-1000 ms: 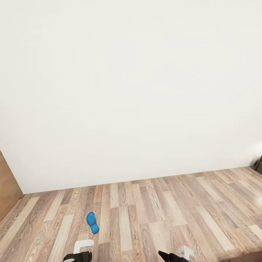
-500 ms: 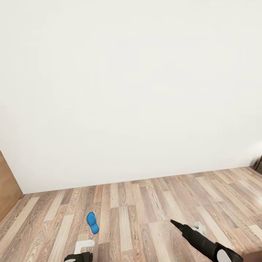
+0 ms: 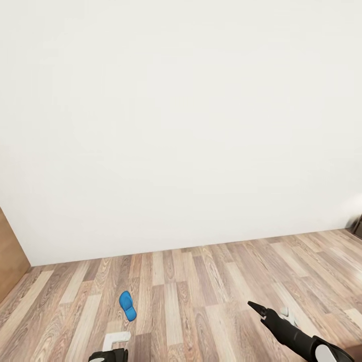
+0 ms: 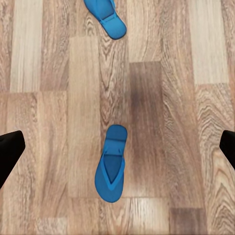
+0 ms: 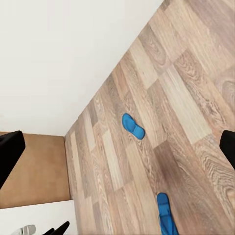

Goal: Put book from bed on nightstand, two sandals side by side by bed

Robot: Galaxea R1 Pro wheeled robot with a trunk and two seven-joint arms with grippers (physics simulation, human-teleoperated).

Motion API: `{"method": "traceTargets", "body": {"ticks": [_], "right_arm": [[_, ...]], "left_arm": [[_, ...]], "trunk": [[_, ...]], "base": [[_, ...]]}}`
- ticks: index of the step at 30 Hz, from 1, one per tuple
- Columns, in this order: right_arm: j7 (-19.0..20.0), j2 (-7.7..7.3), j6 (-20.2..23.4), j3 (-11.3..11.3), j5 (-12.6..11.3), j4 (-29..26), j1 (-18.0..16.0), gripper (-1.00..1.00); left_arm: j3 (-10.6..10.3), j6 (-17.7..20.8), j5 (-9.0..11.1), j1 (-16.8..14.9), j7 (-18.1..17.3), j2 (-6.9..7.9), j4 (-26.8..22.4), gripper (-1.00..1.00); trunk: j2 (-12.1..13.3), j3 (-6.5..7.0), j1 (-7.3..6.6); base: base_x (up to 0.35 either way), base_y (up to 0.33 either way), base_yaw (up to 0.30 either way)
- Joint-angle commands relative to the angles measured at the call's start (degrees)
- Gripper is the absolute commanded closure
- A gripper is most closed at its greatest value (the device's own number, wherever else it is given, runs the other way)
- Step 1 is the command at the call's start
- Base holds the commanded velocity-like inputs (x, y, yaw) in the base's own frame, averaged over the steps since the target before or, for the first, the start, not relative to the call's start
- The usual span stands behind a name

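One bright blue sandal (image 3: 127, 306) lies on the wood-plank floor near the white wall. In the left wrist view a second blue sandal (image 4: 111, 164) lies directly under my left gripper (image 4: 119, 149), which is open with its dark fingertips (image 4: 10, 149) far apart. The first sandal (image 4: 105, 17) lies further off. My right gripper (image 3: 256, 308) reaches out low over the floor at the right. It is open and holds nothing. Its wrist view takes in both sandals (image 5: 133, 126) (image 5: 166, 215). The book, bed and nightstands are out of view.
A plain white wall (image 3: 181, 125) closes the floor a short way ahead. A brown wooden panel (image 3: 10, 256) stands at the left edge. A dark piece of furniture (image 3: 358, 226) peeks in at the right edge. Bare planks stretch between them.
My right arm has swung out from the bottom edge, forward and to the right over the floor. The left arm and the sandal have stayed put.
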Motion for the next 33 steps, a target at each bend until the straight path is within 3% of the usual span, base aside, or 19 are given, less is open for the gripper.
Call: {"method": "traceTargets", "body": {"ticks": [1,33], "right_arm": [[0.05,0.01,0.46,-0.13,-0.27,0.0,-0.04,-1.0],[0.02,0.09,0.47,-0.11,-0.18,0.01,-0.04,-1.0]], "left_arm": [[0.17,0.31,0.18,-0.01,0.1,-0.01,-0.13,-1.0],[0.17,0.29,0.24,-0.01,0.1,0.03,-0.13,-1.0]], "trunk": [[-0.45,-0.25,0.22],[-13.28,-5.99,7.25]], "base": [[0.0,0.0,0.0],[0.0,0.0,0.0]]}}
